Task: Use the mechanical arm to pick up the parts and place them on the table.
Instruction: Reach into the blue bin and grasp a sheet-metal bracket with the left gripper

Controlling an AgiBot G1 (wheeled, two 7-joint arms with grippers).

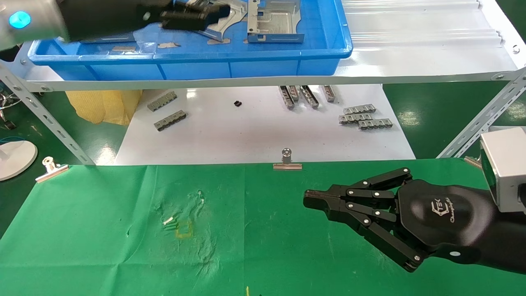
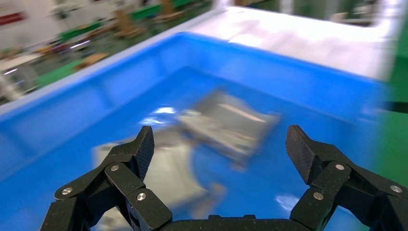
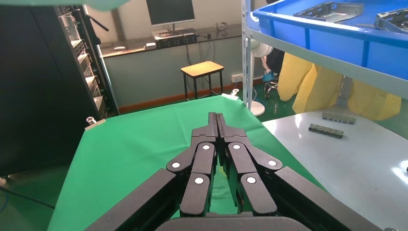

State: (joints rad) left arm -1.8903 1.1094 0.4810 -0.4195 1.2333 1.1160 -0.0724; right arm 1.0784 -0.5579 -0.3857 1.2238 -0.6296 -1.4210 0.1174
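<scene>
A green cloth surface [image 1: 102, 255] fills the lower view, bare of parts. At 12 o'clock a blue bin [image 1: 193, 61] on a white shelf [image 1: 411, 49] holds the metal parts [image 1: 274, 20], partly hidden by the left pincer [image 1: 197, 18], fingers spread wide above them; the wrist view is blurred. At 4 o'clock the right pincer [image 1: 314, 201] hovers, fingers pressed together, empty.

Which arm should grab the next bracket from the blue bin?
Left. Its gripper is already open over the brackets in the blue bin. The right gripper is shut, high over the green table, away from the bin.
</scene>
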